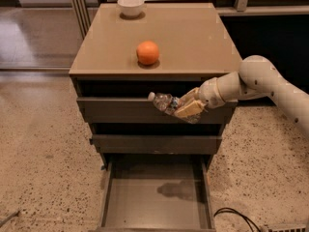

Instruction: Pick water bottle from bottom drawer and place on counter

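My gripper [186,108] is shut on the water bottle [164,102], a small clear crinkled bottle held on its side with its white cap pointing left. It hangs in the air in front of the top drawer's face, just below the counter's front edge. The counter [193,37] is the tan top of the cabinet. The bottom drawer [157,202] is pulled open below, its grey floor bare with only the arm's shadow on it. My white arm reaches in from the right.
An orange [147,52] sits near the counter's front middle. A white bowl [131,5] stands at the counter's far edge. Two shallower drawers [154,143] are slightly ajar. A black cable [236,216] lies on the speckled floor at lower right.
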Available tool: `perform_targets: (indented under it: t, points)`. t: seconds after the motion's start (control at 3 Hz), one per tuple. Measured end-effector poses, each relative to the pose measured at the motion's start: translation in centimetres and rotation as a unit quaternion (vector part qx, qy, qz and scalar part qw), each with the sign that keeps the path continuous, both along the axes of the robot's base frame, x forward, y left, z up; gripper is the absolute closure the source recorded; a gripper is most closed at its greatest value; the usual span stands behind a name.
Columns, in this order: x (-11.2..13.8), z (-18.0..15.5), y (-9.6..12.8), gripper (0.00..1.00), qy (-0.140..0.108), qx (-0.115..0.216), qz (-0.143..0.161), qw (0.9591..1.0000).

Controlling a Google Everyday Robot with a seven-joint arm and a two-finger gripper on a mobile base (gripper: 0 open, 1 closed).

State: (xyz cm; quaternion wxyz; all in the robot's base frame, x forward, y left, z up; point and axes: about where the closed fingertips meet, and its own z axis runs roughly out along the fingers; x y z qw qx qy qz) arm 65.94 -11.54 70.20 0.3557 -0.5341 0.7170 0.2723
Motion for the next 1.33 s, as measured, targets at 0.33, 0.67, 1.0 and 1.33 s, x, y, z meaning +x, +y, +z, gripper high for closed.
perform_targets:
  t: [0.33, 0.67, 1.0, 1.33]
  points:
    - [0.0, 0.0, 0.0, 1.00, 0.000, 0.000, 0.000, 1.0000]
    - [-1.5, 0.9, -0.3, 1.00, -0.008, -0.009, 0.015, 0.9998]
    - [-3.4, 3.9, -2.1, 1.00, -0.021, -0.012, 0.012, 0.9996]
    - [-3.7, 6.9, -3.7, 1.00, -0.048, -0.015, 0.004, 0.9987]
